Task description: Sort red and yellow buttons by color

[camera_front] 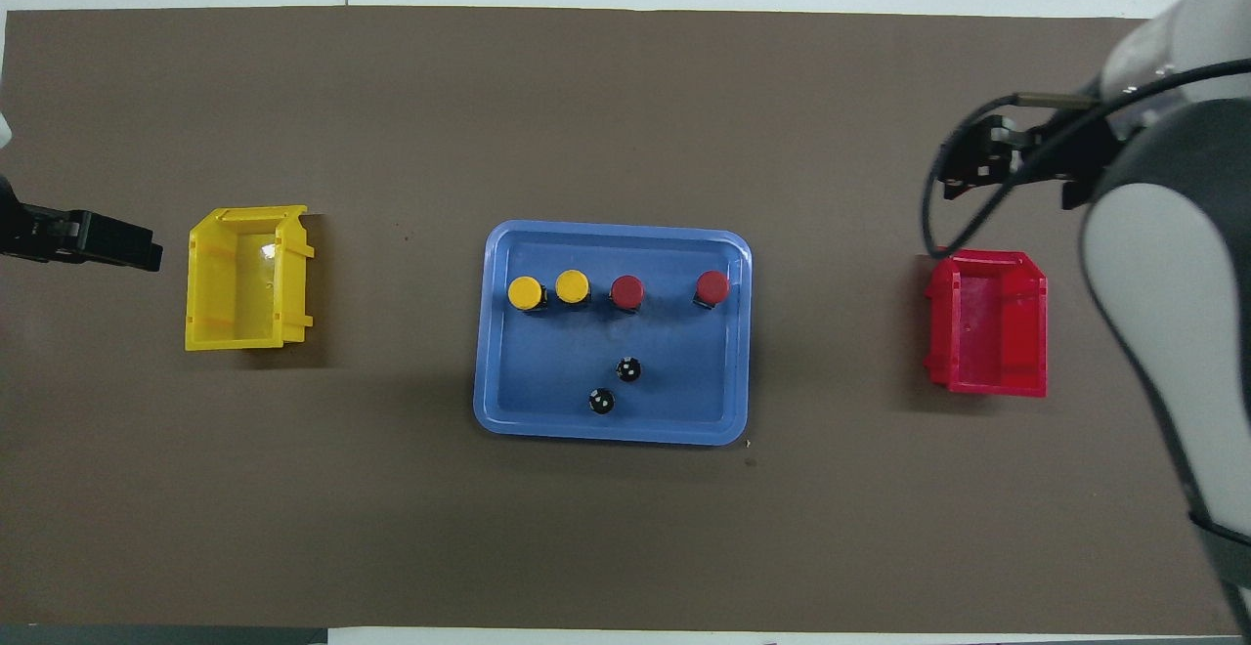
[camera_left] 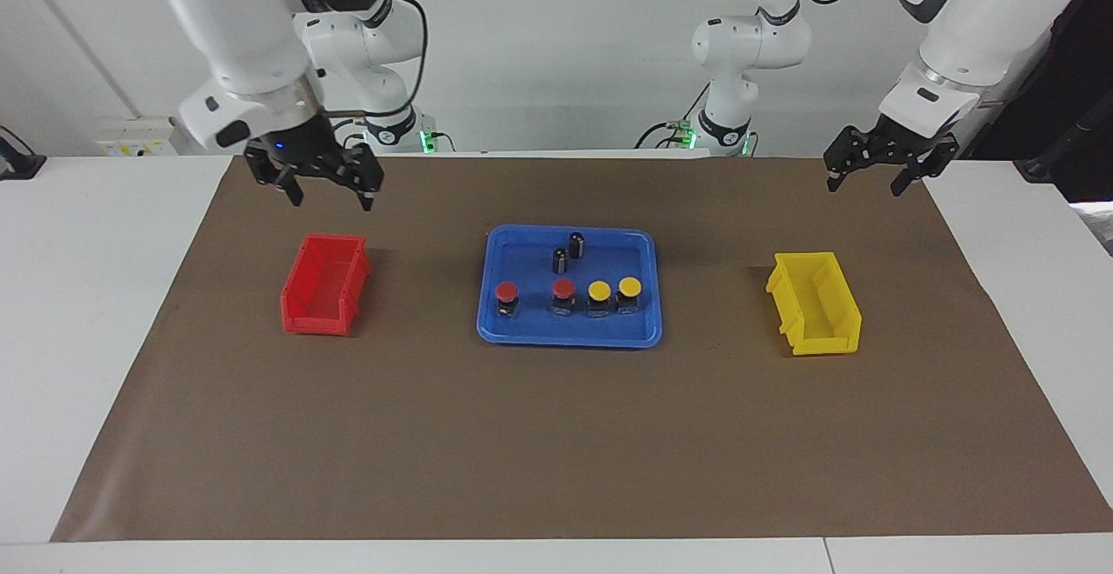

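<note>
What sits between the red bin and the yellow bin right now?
The blue tray sits between the red bin and the yellow bin, with bare brown paper either side; both views show it.

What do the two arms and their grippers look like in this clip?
Both arms have glossy white rounded shells with dark grey or black panels and black cables looping off them. The right gripper and left gripper are black two-finger units; a small blue light glows above the right one.

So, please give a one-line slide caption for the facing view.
Four buttons wait on the blue tray between the red bin and the yellow bin.
</note>
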Robot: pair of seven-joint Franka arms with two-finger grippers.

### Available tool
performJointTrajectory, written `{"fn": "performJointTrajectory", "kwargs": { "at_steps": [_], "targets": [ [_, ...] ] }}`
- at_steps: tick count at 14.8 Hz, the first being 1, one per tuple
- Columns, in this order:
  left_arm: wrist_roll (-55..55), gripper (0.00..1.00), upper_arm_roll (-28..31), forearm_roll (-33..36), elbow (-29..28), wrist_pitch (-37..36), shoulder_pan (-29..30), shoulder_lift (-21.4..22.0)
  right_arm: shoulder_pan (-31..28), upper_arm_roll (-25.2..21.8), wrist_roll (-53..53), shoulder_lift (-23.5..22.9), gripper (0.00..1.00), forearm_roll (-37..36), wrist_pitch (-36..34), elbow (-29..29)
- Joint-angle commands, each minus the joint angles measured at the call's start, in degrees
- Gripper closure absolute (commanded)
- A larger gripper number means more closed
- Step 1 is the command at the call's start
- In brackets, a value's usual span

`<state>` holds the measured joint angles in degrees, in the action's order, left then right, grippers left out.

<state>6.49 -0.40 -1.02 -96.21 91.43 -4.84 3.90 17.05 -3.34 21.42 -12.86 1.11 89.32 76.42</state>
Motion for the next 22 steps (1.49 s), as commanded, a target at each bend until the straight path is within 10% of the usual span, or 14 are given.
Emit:
{"fn": "performJointTrajectory", "kwargs": {
  "at_steps": [1, 7, 22],
  "targets": [
    [2.22, 0.00, 0.31, -0.30, -0.74, 0.16, 0.53, 1.02, 6.22, -0.44, 8.26, -4.97, 0.00, 0.56, 7.94, 0.45],
    [2.30, 0.00, 0.57, 0.14, -0.74, -0.28, 3.25, 1.02, 11.95, -0.36, 11.54, -2.43, 0.00, 0.39, 31.86, 24.46],
    [2.39, 0.00, 0.57, 0.14, -0.74, -0.63, 3.87, 1.02, 14.32, -0.27, 10.84, -4.72, 0.47, 0.30, 37.51, 32.30]
  ]
}}
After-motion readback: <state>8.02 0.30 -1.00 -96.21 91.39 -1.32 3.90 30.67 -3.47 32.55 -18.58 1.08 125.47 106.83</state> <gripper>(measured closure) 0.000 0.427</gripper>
